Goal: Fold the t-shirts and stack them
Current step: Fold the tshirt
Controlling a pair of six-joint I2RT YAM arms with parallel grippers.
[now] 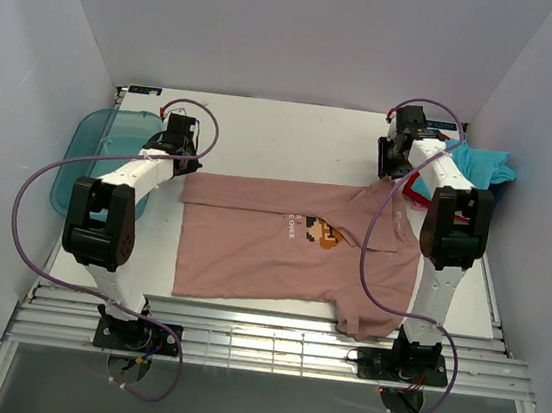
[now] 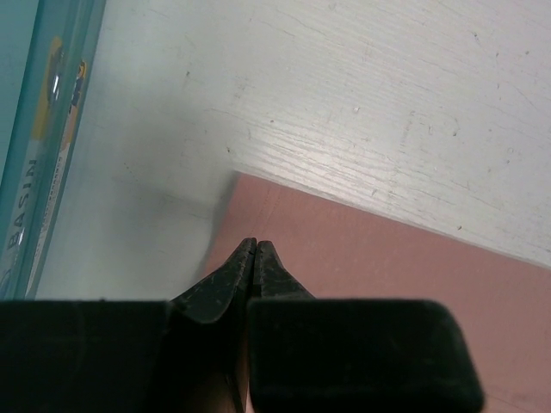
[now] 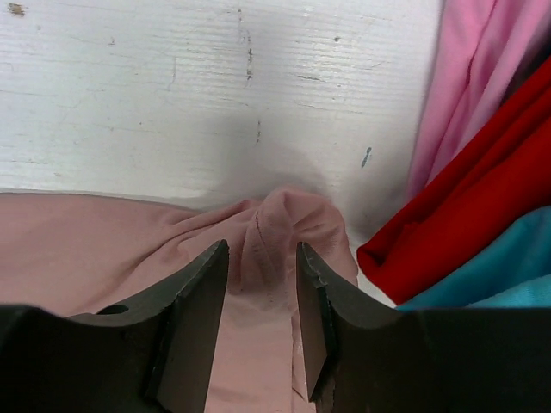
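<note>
Left gripper (image 2: 256, 248): you have its jaws pressed together, tips meeting with no gap. It sits at the far-left corner of the dusty-pink cloth t-shirt (image 1: 251, 244), right over the cloth's edge. No cloth is pinched between the tips.

Right gripper (image 3: 261, 251): you have its jaws parted, one finger on each side of a bunched ridge of the dusty-pink cloth. The ridge rises between the fingers, and neither finger is visibly pressing on it.

Shirt under your hands: it lies across the middle of the white table (image 1: 284, 137) with its far side folded over onto it, its hem toward the left arm and its sleeves toward the right arm. The pixel-art figure print (image 1: 321, 232) faces up. The near-right sleeve reaches the table's near edge.

Other shirts: a red t-shirt (image 3: 465, 215), a bright pink t-shirt (image 3: 469, 77) and a turquoise t-shirt (image 3: 504, 275) are heaped just right of your right gripper. The red one lies beside the bunched ridge.

Tray: the translucent teal plastic tray (image 2: 34, 129) stands just left of your left gripper, apart from the dusty-pink shirt.
</note>
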